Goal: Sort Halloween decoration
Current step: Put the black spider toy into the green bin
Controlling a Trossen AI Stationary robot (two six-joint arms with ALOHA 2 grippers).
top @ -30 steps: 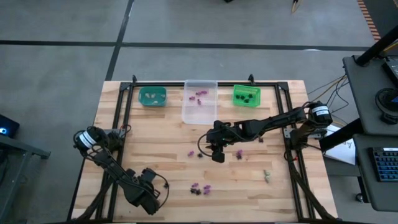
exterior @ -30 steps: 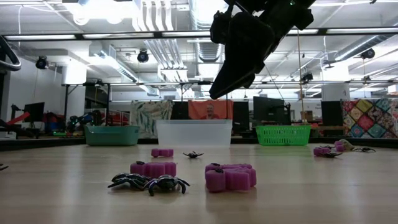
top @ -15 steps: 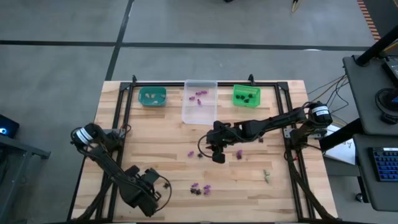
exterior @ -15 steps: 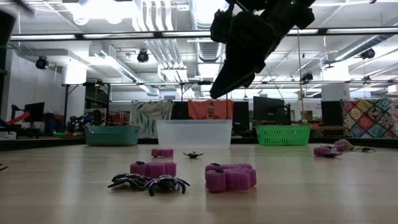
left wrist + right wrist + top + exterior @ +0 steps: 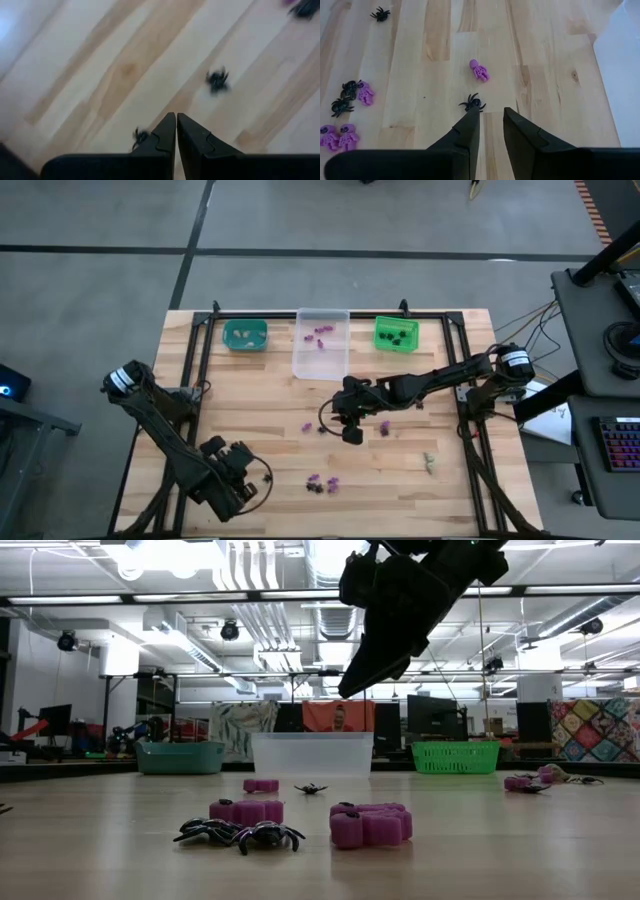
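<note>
Small purple, black and pale Halloween decoration pieces lie scattered on the wooden table (image 5: 260,410). My right gripper (image 5: 350,430) hangs open over the middle. A black spider (image 5: 472,103) lies just beyond its fingertips (image 5: 490,117), and a purple skeleton (image 5: 480,71) lies farther on. Nothing is between its fingers. My left gripper (image 5: 235,485) is shut above the near left part of the table. In its wrist view a tiny black piece (image 5: 140,135) shows beside its shut fingers (image 5: 176,120), and another spider (image 5: 217,80) lies on the wood.
At the far edge stand a teal bin (image 5: 245,334), a clear bin (image 5: 321,345) with purple pieces and a green bin (image 5: 396,333) with black ones. A purple and black cluster (image 5: 322,483) lies near the front; a pale piece (image 5: 429,463) lies at the near right.
My left gripper has risen from the table at the near left, staying shut, and has turned about its wrist. The pieces on the table lie as before.
</note>
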